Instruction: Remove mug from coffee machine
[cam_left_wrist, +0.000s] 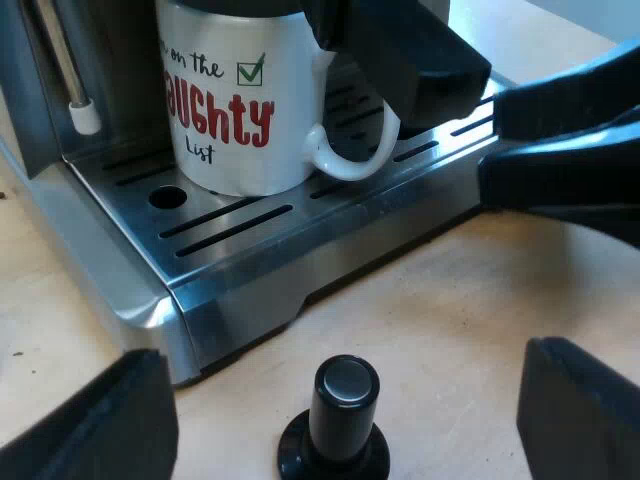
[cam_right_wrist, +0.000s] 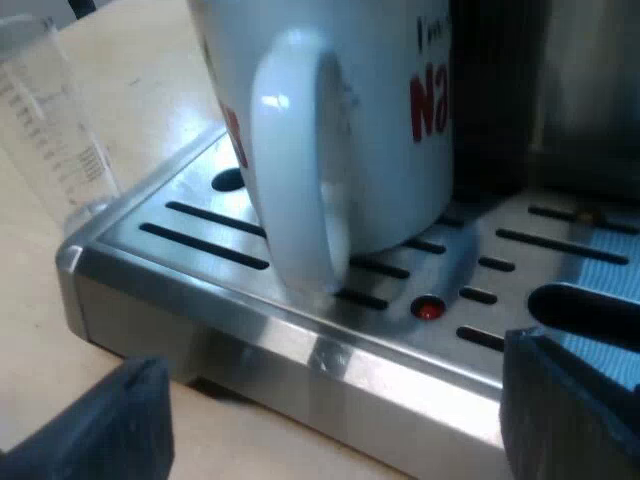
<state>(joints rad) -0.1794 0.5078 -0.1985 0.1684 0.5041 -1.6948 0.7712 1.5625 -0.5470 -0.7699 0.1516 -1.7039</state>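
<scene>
Left wrist view | white mug (cam_left_wrist: 240, 110), red lettering | upright on drip tray (cam_left_wrist: 330, 215)

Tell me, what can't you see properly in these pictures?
Inside the mug: both wrist views, its top is cut off by the picture's edge.
First word on the mug: left wrist view, partly turned out of sight around the mug's side.
Marks on the measuring glass: right wrist view, too small and faint to read.
The tamper, its base: left wrist view, partly cut off by the edge.
</scene>
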